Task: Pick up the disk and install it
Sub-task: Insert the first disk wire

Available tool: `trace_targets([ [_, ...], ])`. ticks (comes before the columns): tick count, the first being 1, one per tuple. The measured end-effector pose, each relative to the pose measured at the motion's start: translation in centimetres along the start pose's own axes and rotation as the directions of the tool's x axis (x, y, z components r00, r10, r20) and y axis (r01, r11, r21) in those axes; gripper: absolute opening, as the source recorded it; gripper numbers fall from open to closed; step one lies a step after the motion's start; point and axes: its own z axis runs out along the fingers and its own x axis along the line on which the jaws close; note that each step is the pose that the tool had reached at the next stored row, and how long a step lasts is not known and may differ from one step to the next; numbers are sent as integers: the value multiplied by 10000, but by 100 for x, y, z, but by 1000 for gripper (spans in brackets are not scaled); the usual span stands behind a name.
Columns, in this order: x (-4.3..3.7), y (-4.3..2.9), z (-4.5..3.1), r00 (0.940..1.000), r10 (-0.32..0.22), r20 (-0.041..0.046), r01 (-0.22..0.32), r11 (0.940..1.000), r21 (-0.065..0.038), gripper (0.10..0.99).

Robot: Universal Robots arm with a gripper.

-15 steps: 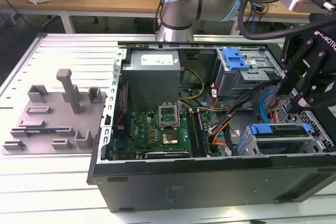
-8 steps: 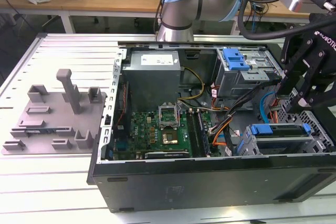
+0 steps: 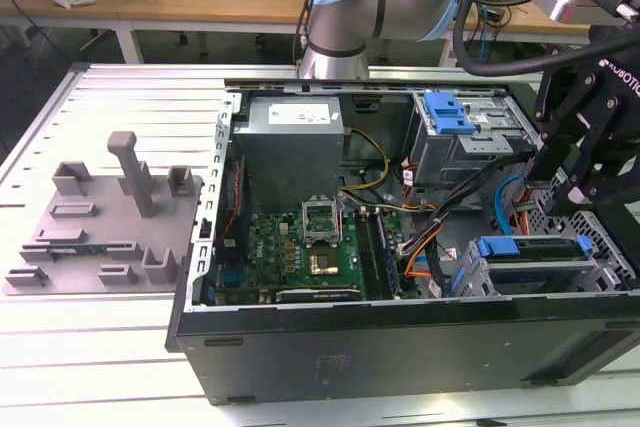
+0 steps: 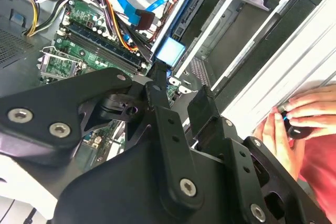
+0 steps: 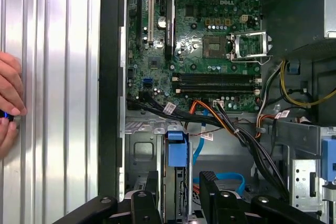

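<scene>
The disk point(image 3: 530, 247) stands on edge in the grey metal bay at the front corner of the open computer case, on the exterior view's right. Its blue carrier rail end point(image 5: 176, 153) faces up between the bay walls, and in the second wrist view the blue rail end point(image 4: 169, 51) sits just past one fingertip. My black gripper point(image 3: 572, 195) hangs right above the bay. It is open, with its fingers point(image 5: 144, 203) apart above the disk and still clear of it. The gripper point(image 5: 177, 198) holds nothing.
A grey slotted fixture tray point(image 3: 100, 217) lies on the table at the exterior view's left. Inside the case are the motherboard point(image 5: 210, 40), a bundle of cables point(image 5: 220, 119), the power supply point(image 3: 290, 117) and an upper cage with a blue latch point(image 3: 447, 112). A person's hands hold a small dark device beside the case.
</scene>
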Motion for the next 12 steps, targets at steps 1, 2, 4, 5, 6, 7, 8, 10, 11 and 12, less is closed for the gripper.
trace_targets([
  [1,-7,0,3,10000,-1,3,1,10000,0,443],
  [2,-44,-1,3,10000,1,-56,-1,10000,-1,443],
  [4,-137,-2,2,9996,6,-284,-7,10000,-3,443],
  [5,-183,-2,4,9991,12,-419,-12,10000,-4,443],
  [6,-243,-3,5,9981,17,-609,-18,10000,-5,443],
  [7,-280,-4,4,9973,21,-738,-21,10000,-7,443],
  [8,-329,-5,6,9958,26,-920,-27,10000,-10,443],
  [10,-438,-8,7,9881,45,-1535,-50,10000,-28,443],
  [11,-483,-14,7,9818,52,-1900,-61,10000,-40,443],
  [12,-510,-20,8,9781,56,-2080,-66,10000,-42,443],
])
